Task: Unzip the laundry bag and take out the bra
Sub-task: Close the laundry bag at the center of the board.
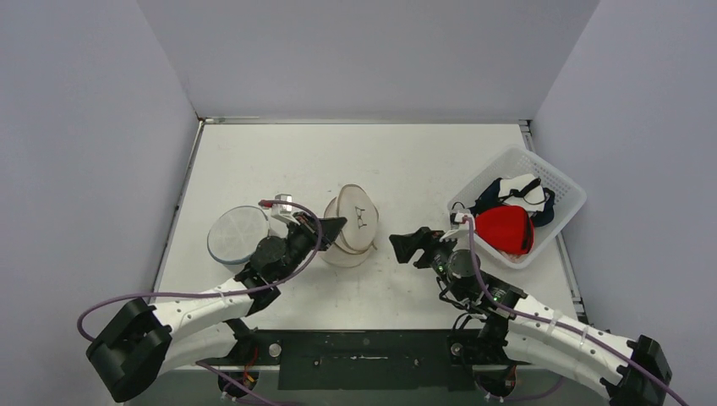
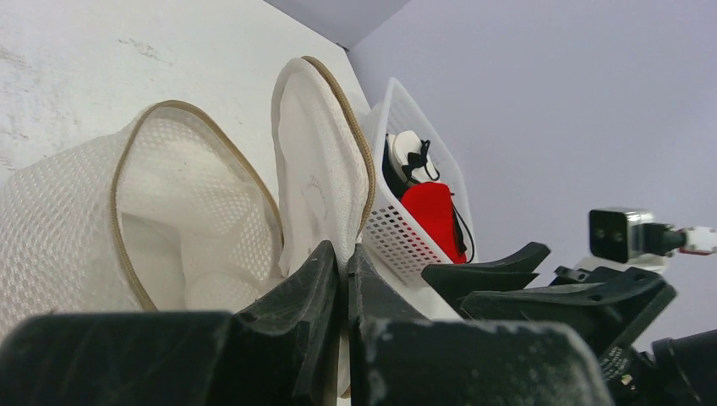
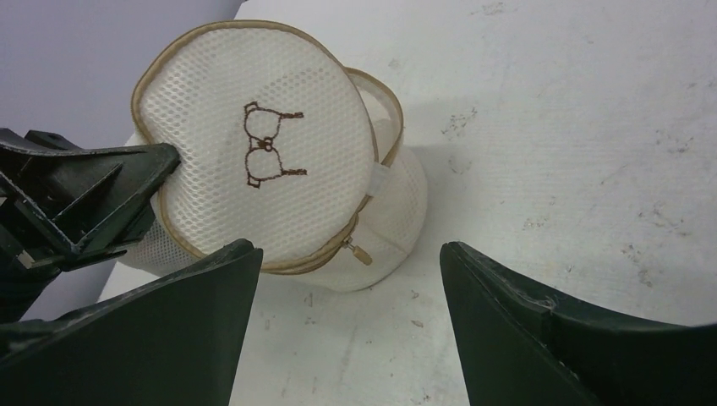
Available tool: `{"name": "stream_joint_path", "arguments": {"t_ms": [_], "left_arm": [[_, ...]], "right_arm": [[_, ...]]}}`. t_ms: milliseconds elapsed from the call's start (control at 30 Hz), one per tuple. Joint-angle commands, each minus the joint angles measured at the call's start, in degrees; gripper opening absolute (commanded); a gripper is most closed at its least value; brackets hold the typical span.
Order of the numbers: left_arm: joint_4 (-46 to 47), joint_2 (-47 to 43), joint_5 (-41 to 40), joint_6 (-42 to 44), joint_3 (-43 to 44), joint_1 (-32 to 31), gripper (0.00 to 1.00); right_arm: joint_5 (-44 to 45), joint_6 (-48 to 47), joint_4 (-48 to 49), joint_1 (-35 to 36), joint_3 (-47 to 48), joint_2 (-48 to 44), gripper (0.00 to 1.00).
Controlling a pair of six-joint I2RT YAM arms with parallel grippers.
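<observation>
The laundry bag (image 1: 351,228) is a round white mesh pouch with tan zip trim, in the middle of the table. Its lid (image 3: 262,161), embroidered with a brown bra outline, is lifted and stands tilted above the body. My left gripper (image 1: 336,226) is shut on the lid's edge, as the left wrist view shows (image 2: 345,258). The bag's open mouth (image 2: 194,228) shows only white padding inside; I cannot make out the bra. The zip pull (image 3: 362,252) hangs at the bag's near side. My right gripper (image 1: 404,245) is open and empty, just right of the bag (image 3: 347,249).
A white perforated basket (image 1: 565,182) at the right holds red (image 1: 505,228), white and dark garments. A round pale disc (image 1: 238,234) lies left of the bag beside my left arm. The table's far edge is bare white surface (image 1: 363,156).
</observation>
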Motion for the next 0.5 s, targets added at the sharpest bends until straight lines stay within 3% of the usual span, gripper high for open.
{"name": "stream_joint_path", "arguments": {"t_ms": [0, 467], "left_arm": [[7.74, 0.60, 6.95, -5.81, -1.72, 4.92, 0.00], [13.92, 3.39, 11.25, -10.51, -4.87, 9.11, 0.00]], "right_arm": [[-7.02, 8.71, 15.19, -3.91, -3.55, 3.62, 0.79], [-26.25, 20.60, 50.69, -15.24, -5.60, 34.63, 0.79]]}}
